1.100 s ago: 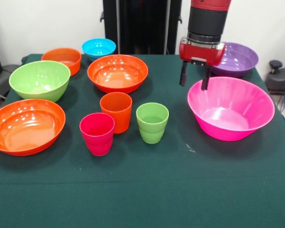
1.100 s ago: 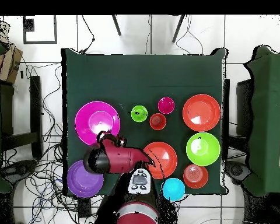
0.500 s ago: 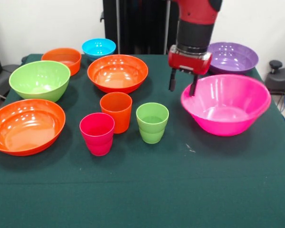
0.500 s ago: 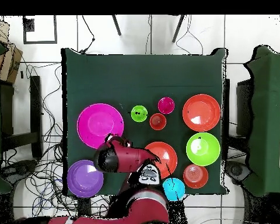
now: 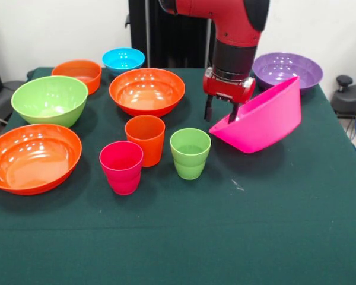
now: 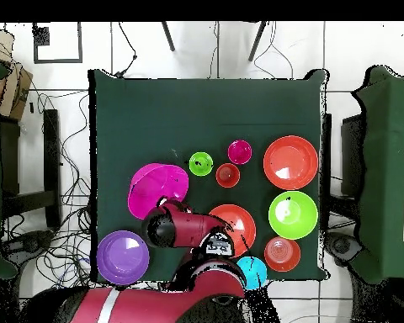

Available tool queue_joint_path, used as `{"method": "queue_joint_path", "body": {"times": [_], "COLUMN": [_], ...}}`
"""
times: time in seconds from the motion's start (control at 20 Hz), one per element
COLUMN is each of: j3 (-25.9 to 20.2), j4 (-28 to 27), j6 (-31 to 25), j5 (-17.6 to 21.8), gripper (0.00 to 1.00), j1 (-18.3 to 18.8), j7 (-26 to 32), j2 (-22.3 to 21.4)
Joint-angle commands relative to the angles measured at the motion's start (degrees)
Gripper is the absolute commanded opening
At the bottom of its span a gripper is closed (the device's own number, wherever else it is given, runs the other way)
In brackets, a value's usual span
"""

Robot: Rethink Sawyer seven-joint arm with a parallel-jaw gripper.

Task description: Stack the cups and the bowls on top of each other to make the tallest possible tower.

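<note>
Square surface [image 6: 207, 113] covered in dark green cloth [image 5: 184, 237], standing on a white tiled floor [image 6: 348, 46] strewn with black cables [image 6: 66, 168]. Dark green cloth-covered tables [image 6: 389, 168] flank it; a brown cardboard box [image 6: 13, 88] sits at one side.

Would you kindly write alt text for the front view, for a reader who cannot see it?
A red robot arm's open claw has one finger inside the rim of a large pink bowl, tipping it steeply on a green table. Three cups, magenta, orange and light green, stand beside it, with six more bowls behind and to the left.
</note>
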State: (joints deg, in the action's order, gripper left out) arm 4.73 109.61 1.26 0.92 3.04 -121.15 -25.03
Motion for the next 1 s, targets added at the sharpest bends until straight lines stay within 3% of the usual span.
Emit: {"method": "queue_joint_path", "body": {"times": [0.05,0.25,0.55,0.8,1.0], "j3": [-4.14,-4.55,-7.25,-6.56,-7.51], "j4": [-5.50,-5.75,-6.03,-6.05,-5.83], "j6": [0.89,-0.75,-1.23,-2.19,-3.54], "j5": [0.48,-0.68,-0.85,-1.92,-1.66], "gripper": [1.00,1.00,1.00,1.00,1.00], "j1": [-1.98,-2.87,-1.35,-2.55,-1.20], "j7": [-4.94,-5.46,-5.54,-6.18,-5.63], "j2": [1.53,0.20,-0.45,-1.25,-2.57]}}
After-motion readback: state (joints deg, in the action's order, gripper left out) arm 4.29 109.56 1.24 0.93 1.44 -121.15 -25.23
